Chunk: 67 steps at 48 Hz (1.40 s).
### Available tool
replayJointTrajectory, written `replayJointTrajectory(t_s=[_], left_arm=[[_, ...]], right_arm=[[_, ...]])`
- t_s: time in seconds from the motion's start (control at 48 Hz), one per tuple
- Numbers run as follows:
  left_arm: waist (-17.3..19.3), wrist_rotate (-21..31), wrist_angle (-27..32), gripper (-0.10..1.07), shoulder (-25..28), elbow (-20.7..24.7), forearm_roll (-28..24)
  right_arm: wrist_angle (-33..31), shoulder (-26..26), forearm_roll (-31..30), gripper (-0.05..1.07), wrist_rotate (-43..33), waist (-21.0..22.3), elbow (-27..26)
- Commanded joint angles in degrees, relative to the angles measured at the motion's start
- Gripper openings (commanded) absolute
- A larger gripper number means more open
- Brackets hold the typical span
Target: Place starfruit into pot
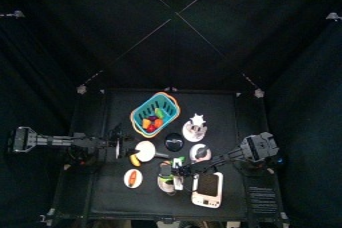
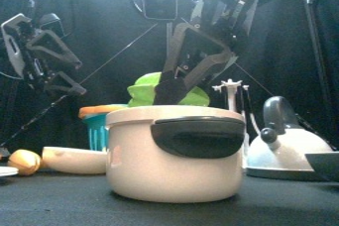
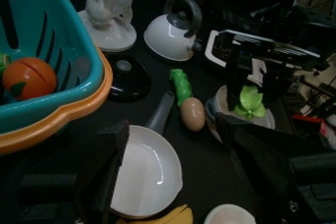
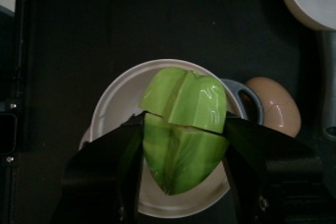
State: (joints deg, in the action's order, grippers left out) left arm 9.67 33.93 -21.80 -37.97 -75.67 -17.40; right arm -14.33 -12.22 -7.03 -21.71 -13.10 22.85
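The starfruit (image 4: 184,122) is found between the jaws of the right gripper (image 4: 184,144), directly above the open mouth of the pot (image 4: 132,169); in the right wrist view its pale green body overlaps the white interior of the pot, with no lid seen in the way. Its long axis is seen to run lengthwise between the jaws, the blunt end projecting past the fingertips toward the pot. The fruit is glossy, light green and ribbed, with a sharp central ridge and two flanking lobes. The right gripper's jaws are held wide and are pinching the fruit by its flanks. In the front view the starfruit (image 2: 169,89) is partly hidden behind the pot (image 2: 176,156), just above its rim, so a short descent or a plain release is judged sufficient. The left gripper (image 3: 184,184) is stationed well apart at the table's left side, and its spread jaws frame a white frying pan (image 3: 144,174). A teal basket (image 1: 155,112) stands behind.
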Motion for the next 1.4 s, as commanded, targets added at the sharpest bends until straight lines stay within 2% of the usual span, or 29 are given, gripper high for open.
replayJointTrajectory(t_s=[0.0, 0.5, 0.771, 0.896, 1.125, 1.375], left_arm=[[0.18, 0.0, -0.53, 1.01, 0.09, 0.88, 0.09], [0.18, -0.09, -0.09, 1.01, 0.09, 0.09, 2.99], [-0.97, -0.09, -0.26, 1.01, 0.09, 0.18, 1.14], [-0.97, -0.09, -0.18, 1.01, 0.09, 0.09, 1.67], [-0.88, -0.09, -0.18, 1.01, 0.09, 0.26, 1.93], [-0.88, -0.09, -0.18, 1.01, 0.09, 0.44, 1.93]], right_arm=[[0.18, 1.32, 0.53, 0.5, 0.0, 0.0, -1.23], [0.18, 1.23, 0.62, 0.5, 0.0, -0.26, -0.62], [0.26, 0.62, 2.99, 0.52, 0.0, -0.62, -0.79], [0.26, 0.53, 3.16, 0.59, -0.09, -0.7, -0.7], [0.26, 0.53, 3.25, 0.78, 0.0, -1.05, -0.62], [0.18, 0.53, 3.08, 0.89, 0.0, -1.23, -0.7]])
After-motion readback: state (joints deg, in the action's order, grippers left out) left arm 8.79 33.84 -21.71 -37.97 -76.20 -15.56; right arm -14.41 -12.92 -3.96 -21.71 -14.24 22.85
